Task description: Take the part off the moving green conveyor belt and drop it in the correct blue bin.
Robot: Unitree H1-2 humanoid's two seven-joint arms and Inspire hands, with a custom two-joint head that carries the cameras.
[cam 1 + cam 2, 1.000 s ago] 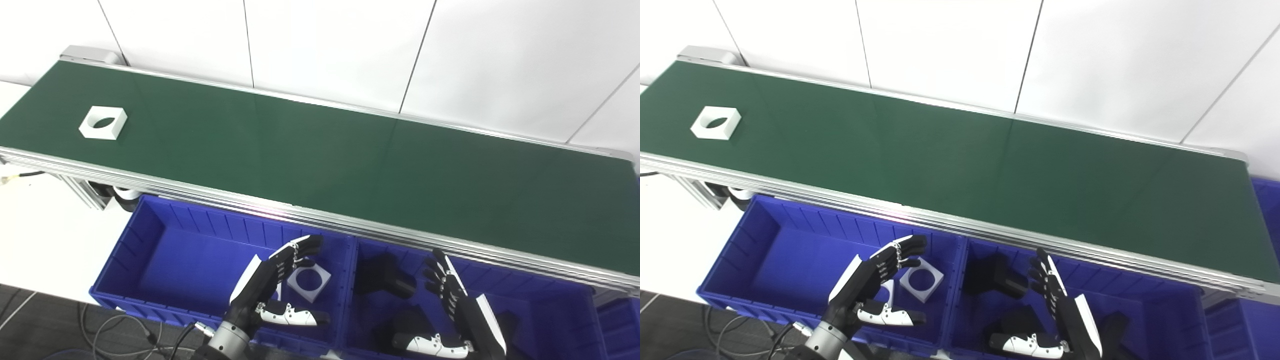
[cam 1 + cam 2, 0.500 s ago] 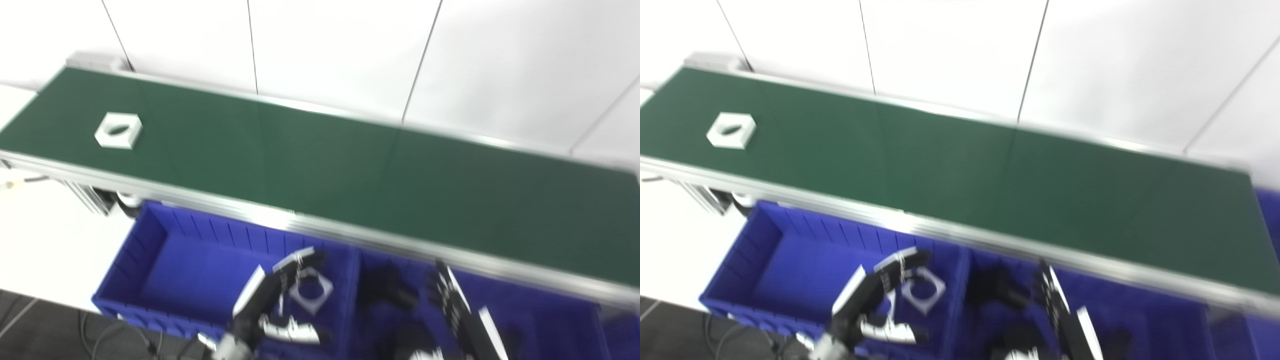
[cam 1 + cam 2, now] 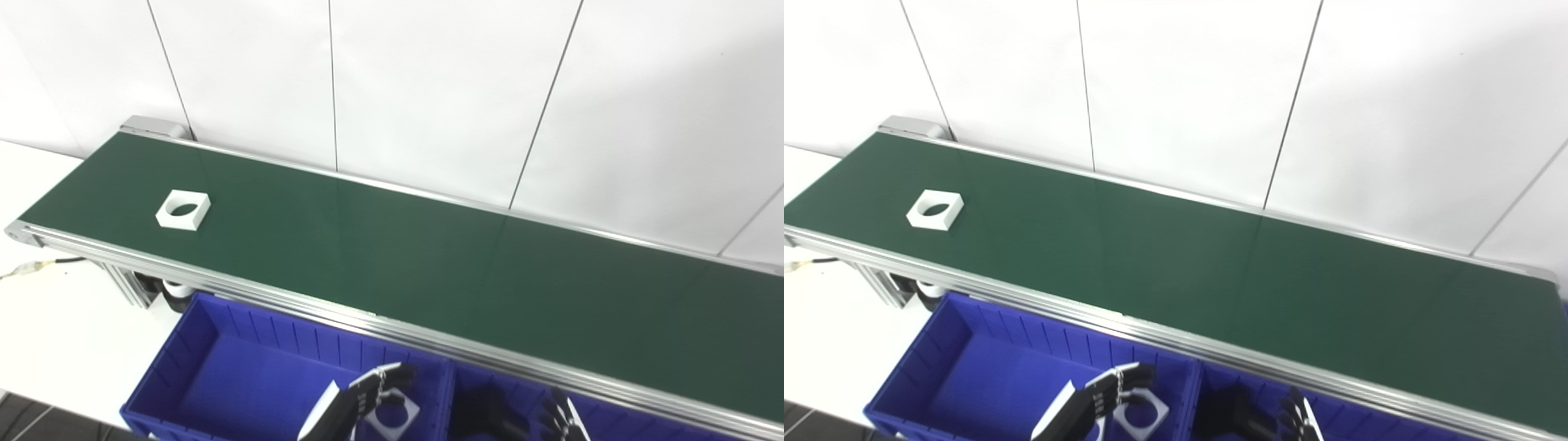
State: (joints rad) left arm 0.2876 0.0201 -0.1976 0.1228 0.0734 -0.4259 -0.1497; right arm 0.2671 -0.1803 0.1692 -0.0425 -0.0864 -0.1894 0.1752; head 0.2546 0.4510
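Observation:
A white square part with a round hole (image 3: 183, 210) lies on the green conveyor belt (image 3: 392, 257) near its far left end; it also shows in the right eye view (image 3: 934, 210). My left hand (image 3: 352, 404) hovers over the left blue bin (image 3: 202, 373) at the bottom edge, fingers apart and holding nothing. Only the fingertips of my right hand (image 3: 563, 422) show over the right blue bin (image 3: 643, 422), spread and empty. Both hands are far from the part on the belt.
A white square part with a hole (image 3: 392, 416) lies in the left bin under my left hand. A black part (image 3: 487, 416) lies in the right bin. A white wall stands behind the belt. A white table surface (image 3: 55, 318) lies at left.
The camera has tilted upward, so the whole scene sits lower and the hands are mostly cut off. The white part on the belt has shifted right along the belt.

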